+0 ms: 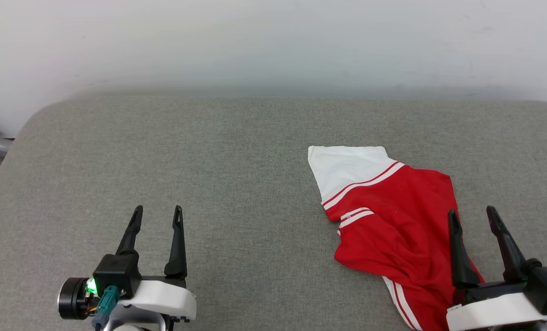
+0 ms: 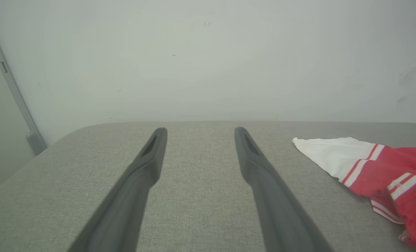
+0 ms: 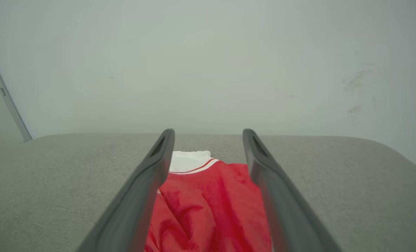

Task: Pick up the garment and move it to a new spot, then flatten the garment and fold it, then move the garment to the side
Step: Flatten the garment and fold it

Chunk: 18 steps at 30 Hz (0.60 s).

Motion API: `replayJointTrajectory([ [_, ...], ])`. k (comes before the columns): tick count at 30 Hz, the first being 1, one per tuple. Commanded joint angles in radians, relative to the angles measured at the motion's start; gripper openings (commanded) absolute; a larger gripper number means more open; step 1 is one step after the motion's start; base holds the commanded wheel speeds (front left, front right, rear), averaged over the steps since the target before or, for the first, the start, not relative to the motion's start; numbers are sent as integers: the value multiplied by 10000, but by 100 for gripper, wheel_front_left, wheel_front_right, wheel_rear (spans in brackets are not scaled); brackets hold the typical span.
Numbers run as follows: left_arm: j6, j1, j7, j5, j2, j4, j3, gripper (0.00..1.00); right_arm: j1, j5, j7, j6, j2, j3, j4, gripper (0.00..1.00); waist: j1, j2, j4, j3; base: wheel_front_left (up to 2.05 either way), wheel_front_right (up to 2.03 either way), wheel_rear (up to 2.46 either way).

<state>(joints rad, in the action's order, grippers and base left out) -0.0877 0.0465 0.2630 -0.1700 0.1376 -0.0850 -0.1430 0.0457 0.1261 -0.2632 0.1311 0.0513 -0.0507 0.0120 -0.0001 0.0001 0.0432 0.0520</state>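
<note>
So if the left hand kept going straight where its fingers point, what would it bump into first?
Probably nothing for a while: the open left hand points across bare grey cushion toward the white wall, which it would likely reach first. The red garment lies off to its right, out of that line.

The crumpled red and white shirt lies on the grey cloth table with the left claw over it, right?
No: the right gripper is over the crumpled red and white shirt on the grey cloth table, as the head view shows.
</note>
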Motion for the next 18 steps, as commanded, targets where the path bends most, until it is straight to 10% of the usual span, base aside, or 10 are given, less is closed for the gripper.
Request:
replayJointTrajectory([
  [1, 128, -180, 26, 140, -126, 60, 146, 100, 166, 49, -24, -7, -18, 28, -31, 100, 1, -1, -20, -33, 0, 0, 0],
  [18, 923, -499, 26, 783, -695, -31, 851, 100, 382, 214, -24, -7, -18, -43, -212, 100, 1, -1, 44, -173, 0, 0, 0],
])
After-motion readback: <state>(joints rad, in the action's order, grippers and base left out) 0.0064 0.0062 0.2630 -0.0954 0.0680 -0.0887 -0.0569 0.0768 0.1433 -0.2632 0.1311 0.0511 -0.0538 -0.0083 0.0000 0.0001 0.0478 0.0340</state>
